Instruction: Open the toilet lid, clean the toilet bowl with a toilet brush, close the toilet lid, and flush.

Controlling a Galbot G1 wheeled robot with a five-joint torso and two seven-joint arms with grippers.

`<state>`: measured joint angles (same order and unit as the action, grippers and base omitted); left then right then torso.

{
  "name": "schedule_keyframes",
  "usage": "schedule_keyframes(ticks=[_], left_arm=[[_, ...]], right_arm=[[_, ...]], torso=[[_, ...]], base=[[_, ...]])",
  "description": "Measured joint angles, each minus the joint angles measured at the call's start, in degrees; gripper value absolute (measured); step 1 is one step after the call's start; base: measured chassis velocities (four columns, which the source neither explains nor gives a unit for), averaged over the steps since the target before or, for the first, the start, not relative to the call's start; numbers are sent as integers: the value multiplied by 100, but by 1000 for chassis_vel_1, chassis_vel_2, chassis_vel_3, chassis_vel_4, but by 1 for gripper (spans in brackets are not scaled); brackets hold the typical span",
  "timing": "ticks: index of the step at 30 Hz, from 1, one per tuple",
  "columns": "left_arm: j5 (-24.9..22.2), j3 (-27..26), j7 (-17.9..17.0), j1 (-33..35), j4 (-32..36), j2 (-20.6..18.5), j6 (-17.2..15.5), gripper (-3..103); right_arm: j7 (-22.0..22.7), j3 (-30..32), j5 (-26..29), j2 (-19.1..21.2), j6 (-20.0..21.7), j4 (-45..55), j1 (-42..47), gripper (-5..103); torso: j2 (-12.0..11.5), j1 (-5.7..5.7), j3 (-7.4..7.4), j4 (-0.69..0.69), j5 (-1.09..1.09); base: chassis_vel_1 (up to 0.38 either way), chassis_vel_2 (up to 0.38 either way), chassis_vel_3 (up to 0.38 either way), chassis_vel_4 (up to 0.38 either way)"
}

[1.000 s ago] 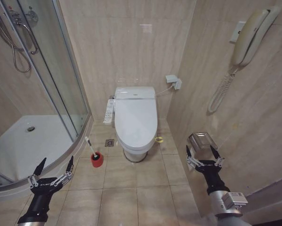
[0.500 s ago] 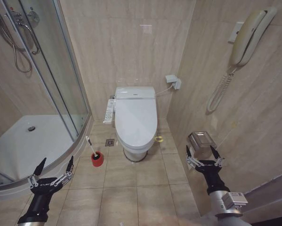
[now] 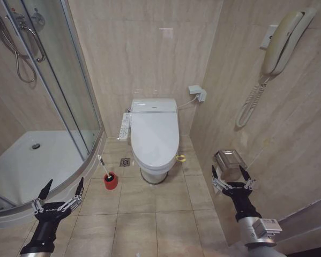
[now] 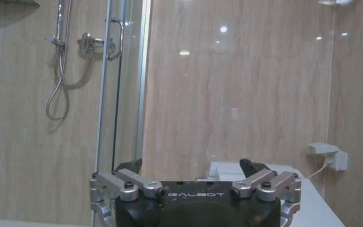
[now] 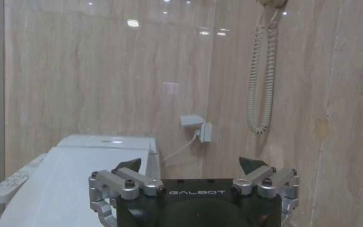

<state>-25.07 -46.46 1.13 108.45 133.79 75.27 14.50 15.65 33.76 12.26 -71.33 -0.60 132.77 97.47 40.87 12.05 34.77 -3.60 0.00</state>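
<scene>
Both grippers, left point(image 3: 62, 197) and right point(image 3: 233, 177), had black pointed fingers point(image 3: 45, 188) on silver metal linkage blocks fastened with dark screws. The black palm housing carried white "GALBOT" lettering. Forearms were black; the right wrist ended in a silver-grey cylindrical collar with a small boxy module.

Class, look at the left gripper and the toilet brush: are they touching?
Apart. The head view shows bare floor tiles between the open left gripper and the toilet brush in its red holder.

Tiled bathroom, likely a hotel's: toilet lid point(image 3: 154, 135), shower enclosure point(image 3: 37, 96), wall phone point(image 3: 282, 43).
</scene>
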Motion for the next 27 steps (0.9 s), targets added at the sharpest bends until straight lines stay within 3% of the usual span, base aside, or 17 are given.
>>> schedule_keyframes(ticks=[27], left_arm=[[0,0,0,0,0,0,0,100]], right_arm=[[0,0,0,0,0,0,0,100]], torso=[[0,0,0,0,0]], base=[[0,0,0,0]])
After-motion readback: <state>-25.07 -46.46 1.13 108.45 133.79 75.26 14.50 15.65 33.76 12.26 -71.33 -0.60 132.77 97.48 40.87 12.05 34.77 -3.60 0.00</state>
